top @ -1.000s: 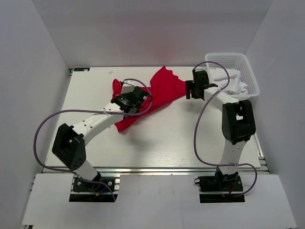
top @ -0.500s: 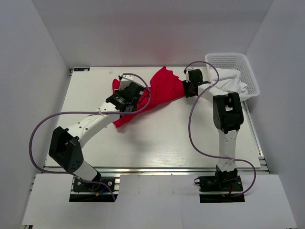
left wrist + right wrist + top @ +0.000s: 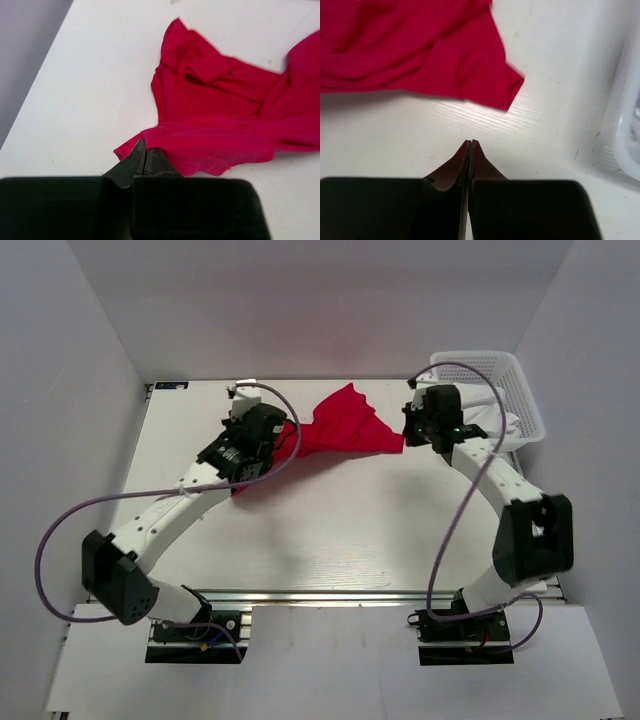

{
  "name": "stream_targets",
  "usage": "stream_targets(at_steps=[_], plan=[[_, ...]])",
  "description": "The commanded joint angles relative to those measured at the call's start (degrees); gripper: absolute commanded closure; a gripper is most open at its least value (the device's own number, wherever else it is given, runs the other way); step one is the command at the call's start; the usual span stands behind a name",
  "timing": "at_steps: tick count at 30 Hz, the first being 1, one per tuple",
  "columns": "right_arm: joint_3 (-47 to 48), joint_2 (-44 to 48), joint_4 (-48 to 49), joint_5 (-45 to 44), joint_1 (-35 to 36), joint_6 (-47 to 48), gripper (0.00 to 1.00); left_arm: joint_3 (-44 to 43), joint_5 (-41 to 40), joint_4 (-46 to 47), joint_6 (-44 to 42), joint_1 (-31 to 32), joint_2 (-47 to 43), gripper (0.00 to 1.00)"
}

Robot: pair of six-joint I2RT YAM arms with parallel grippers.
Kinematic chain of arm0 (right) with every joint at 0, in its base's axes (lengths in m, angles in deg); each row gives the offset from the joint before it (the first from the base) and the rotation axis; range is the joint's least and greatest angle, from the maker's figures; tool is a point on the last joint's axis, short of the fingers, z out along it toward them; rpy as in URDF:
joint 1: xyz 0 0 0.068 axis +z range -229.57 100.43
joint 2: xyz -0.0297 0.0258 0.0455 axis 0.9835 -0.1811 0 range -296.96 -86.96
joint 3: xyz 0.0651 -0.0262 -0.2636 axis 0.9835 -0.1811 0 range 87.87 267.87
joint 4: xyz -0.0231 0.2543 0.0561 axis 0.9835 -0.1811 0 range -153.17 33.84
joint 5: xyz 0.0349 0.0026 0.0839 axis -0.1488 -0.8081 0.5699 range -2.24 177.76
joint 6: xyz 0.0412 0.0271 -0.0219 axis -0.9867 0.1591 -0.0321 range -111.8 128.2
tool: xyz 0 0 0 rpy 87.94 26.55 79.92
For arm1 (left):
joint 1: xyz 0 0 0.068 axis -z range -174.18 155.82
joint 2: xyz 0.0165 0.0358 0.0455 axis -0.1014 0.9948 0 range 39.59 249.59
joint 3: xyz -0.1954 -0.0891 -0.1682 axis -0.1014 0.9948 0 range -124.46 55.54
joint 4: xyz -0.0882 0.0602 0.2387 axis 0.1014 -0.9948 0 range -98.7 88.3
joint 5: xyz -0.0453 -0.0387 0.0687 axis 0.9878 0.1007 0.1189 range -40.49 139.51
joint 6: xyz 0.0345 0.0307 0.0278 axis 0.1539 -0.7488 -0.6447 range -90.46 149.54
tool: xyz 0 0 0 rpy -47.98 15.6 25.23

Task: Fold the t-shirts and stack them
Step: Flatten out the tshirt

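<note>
A bright red t-shirt [image 3: 345,425] lies crumpled and stretched across the back middle of the table. My left gripper [image 3: 278,442] is at its left part, shut on a fold of its edge [image 3: 150,137]; the rest of the shirt [image 3: 225,115] spreads away beyond the fingers. My right gripper [image 3: 412,426] sits just off the shirt's right corner [image 3: 512,90]. Its jaws [image 3: 470,143] are pressed together over bare table with nothing between them, a short gap away from that corner.
A white mesh basket [image 3: 500,365] holding white cloth [image 3: 495,422] stands at the back right, close behind the right arm; its wall [image 3: 627,125] shows at the right of the right wrist view. Purple cables loop over both arms. Grey walls surround the table.
The right gripper went from open to shut at the shirt's right corner and holds none of it. The left arm carried its held edge toward the back left, stretching the shirt.
</note>
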Motion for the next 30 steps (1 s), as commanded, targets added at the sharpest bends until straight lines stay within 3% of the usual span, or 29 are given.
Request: stream_targets(at_steps=[1, 4, 6, 7, 13, 15, 21, 28, 30], plan=[[-3.28, 6.35, 0.94, 3.46, 0.24, -3.83, 1.0, 1.93, -2.76, 3.96, -2.55, -0.41, -7.69, 1.0], [-4.69, 4.97, 0.31, 4.08, 0.33, -4.01, 1.0, 5.35, -1.89, 8.78, -5.8, -0.41, -11.21, 1.0], [-5.04, 4.17, -0.21, 4.51, 0.42, -3.31, 0.91, 5.9, 0.12, 8.8, -6.33, -0.41, -11.22, 1.0], [-5.13, 3.38, -0.56, 4.61, 0.51, -2.08, 0.79, 6.51, 0.14, 8.8, -6.34, -0.41, -11.22, 1.0], [-6.36, -0.23, -0.03, 6.44, 3.14, 4.16, 0.58, 5.11, 0.14, 4.33, -2.3, -0.41, -5.34, 1.0], [-6.53, -1.45, 0.14, 6.28, 5.25, 5.4, 0.44, 4.5, 0.14, 3.27, -0.98, -0.41, -3.14, 1.0], [-9.61, -2.42, 2.87, 1.81, 9.82, 6.72, 0.42, 3.88, -0.39, 1.15, 0.16, -0.41, -1.46, 1.0], [-6.37, -8.31, 2.78, -5.4, 11.14, 5.14, 0.42, 3.88, -1.0, 0.63, 0.16, -0.41, -1.46, 1.0], [-6.18, -9.45, 3.74, -5.33, 11.41, 4.96, 0.47, 3.88, -1.0, 0.63, 0.16, -0.41, -1.46, 1.0]])
